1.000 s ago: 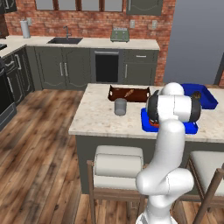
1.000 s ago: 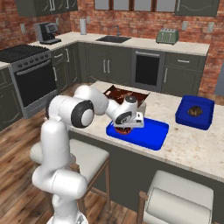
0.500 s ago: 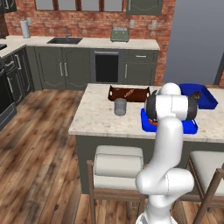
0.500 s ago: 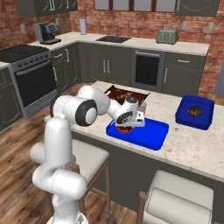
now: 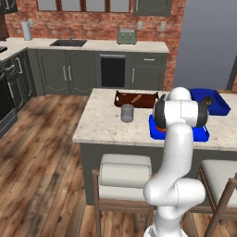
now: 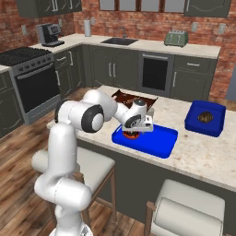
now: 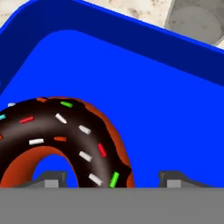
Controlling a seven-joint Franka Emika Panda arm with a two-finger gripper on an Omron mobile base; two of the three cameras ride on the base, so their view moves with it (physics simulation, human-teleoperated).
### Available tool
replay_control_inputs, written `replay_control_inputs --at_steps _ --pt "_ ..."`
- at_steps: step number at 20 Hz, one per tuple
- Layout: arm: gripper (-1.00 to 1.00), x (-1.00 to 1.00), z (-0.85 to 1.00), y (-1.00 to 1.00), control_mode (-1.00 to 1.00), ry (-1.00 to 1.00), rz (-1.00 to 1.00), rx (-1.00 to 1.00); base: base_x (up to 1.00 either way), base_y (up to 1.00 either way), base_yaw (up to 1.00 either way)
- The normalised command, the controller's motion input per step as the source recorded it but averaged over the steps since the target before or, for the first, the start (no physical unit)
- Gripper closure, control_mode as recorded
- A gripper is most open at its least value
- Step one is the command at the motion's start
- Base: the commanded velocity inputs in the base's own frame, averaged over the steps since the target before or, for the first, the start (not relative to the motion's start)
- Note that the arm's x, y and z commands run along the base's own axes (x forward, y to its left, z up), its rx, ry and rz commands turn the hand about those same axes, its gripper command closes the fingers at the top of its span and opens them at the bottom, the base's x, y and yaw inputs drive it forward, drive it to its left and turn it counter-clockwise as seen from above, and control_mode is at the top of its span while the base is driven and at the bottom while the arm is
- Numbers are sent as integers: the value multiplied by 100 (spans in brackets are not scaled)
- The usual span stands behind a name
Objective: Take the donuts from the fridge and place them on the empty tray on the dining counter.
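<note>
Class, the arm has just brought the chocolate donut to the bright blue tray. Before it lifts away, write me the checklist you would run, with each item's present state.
1. Chocolate donut lies inside the bright blue tray: ok.
2. Pincer open, tips standing apart: ok.
3. Tips clear of the donut: cannot tell; in the hand view one tip sits at the ring's hole, the other on bare tray floor.
4. Tray rests on the dining counter, within its edge: ok.
5. Pink donut on the tray: not ok; none is seen there.
6. Lift path free of the grey cup and the dark brown tray: ok, both stand beside the blue tray.
</note>
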Motion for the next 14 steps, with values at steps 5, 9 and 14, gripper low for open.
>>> replay_control_inputs --at_steps 5,9,14 --pt "-100 0 22 0 -100 13 -7 0 0 0 0" --pt "-100 0 73 0 -100 10 -5 0 0 0 0" --pt "-100 -22 69 0 -100 -2 -4 0 0 0 0"
